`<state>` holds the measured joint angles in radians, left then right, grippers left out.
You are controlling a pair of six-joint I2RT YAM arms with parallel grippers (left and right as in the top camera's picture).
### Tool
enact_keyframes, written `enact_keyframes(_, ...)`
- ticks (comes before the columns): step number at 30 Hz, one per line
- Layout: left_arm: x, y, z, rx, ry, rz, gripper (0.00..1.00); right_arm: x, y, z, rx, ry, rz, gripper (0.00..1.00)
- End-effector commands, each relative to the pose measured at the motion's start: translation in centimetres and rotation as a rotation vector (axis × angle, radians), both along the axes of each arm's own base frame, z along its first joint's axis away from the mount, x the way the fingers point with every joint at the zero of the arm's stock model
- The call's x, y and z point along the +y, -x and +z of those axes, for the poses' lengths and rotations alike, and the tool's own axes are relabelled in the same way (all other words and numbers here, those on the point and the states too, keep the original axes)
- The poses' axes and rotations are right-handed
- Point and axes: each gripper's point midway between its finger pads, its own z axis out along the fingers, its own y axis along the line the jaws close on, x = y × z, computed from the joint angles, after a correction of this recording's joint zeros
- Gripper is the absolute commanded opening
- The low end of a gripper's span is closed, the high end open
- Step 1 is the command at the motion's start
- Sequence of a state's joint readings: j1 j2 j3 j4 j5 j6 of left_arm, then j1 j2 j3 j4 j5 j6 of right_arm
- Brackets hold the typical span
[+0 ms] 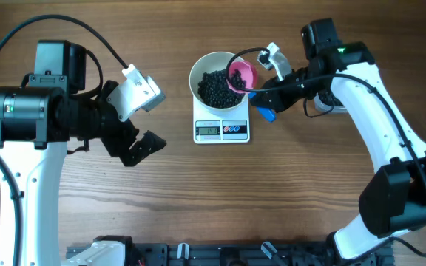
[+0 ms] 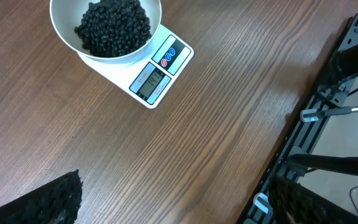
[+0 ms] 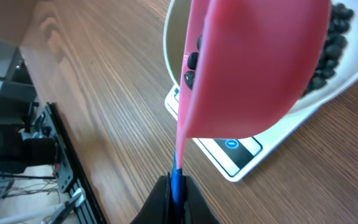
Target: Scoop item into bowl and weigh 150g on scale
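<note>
In bowl (image 1: 200,68) on scale (image 1: 222,131): item (image 1: 217,87), heaped; right pincer (image 3: 178,186) clenched on pink scoop (image 1: 241,74) at bowl's two o'clock rim; left pincer (image 1: 150,118) released, nine o'clock; reading legible, target weight unconfirmed.

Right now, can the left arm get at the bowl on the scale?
Probably yes. The open left pincer hangs beside the scale with bare table between, and the bowl is free on that side; the right pincer holds the pink scoop over its far rim.
</note>
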<state>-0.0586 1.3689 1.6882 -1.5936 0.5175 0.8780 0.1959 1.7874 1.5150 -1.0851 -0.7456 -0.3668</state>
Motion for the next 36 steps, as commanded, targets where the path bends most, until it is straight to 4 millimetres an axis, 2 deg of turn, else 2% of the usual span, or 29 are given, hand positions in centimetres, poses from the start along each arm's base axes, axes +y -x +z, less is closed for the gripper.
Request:
enact_keyframes(1,0.2,0.0,0.5,-0.026,-0.004,-0.003,1.0,-0.3,0.0,0.6,-0.026,0.025,-0.013,0.05)
enact_keyframes(19,0.2,0.0,0.5,-0.026,-0.004,-0.003,1.0,0.2,-0.2,-0.1,-0.073,0.09,0.014,0.04)
enact_keyframes(29,0.2,0.0,0.5,-0.026,-0.004,-0.003,1.0,-1.3,-1.1,-1.1,-0.109,0.207,-0.02,0.04)
enact_keyframes(34,0.2,0.0,0.5,-0.026,-0.004,-0.003,1.0,-0.2,-0.7,-1.2,-0.119,0.213,0.011,0.04)
enact_keyframes(36,0.2,0.0,0.5,-0.026,-0.004,-0.003,1.0,0.1,-0.6,-1.6,-0.139,0.268,0.022,0.04)
